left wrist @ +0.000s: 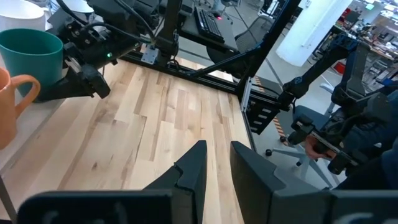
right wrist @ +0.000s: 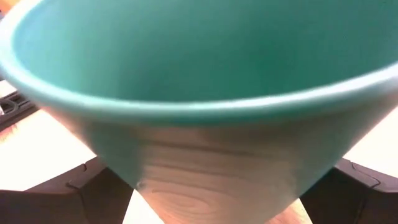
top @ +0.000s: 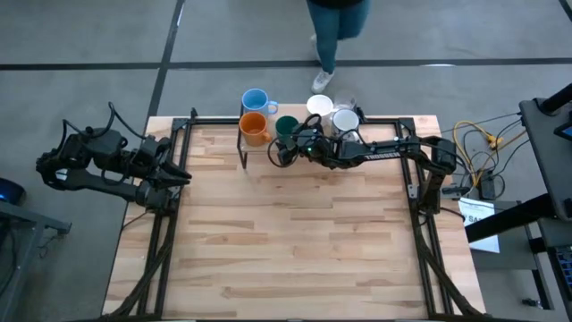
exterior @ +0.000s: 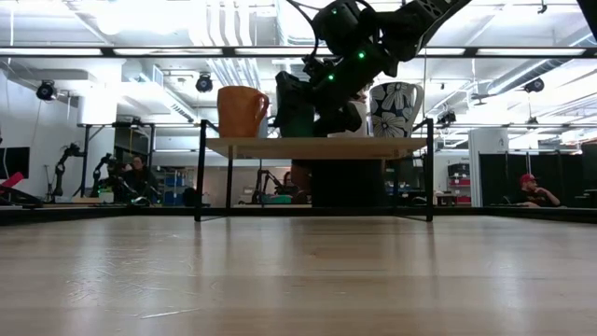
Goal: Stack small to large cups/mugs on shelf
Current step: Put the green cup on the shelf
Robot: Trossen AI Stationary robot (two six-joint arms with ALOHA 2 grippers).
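On the shelf (top: 317,141) at the high view's upper centre, 2 mugs (top: 255,127) sit left, the cup (top: 287,126) just right, 3 more mugs (top: 345,119) farther right.

Your right arm reaches in from the right side, its right pincer (top: 288,143) spread wide — fingers (right wrist: 56,193) far apart. Your left arm sits folded at the left edge, left pincer (left wrist: 214,165) slightly parted.

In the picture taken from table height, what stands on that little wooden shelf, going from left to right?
Orange mug → the right arm's dark gripper, its jaws around the green cup, which is partly hidden from here → white mug with dark flower pattern, all on the shelf.
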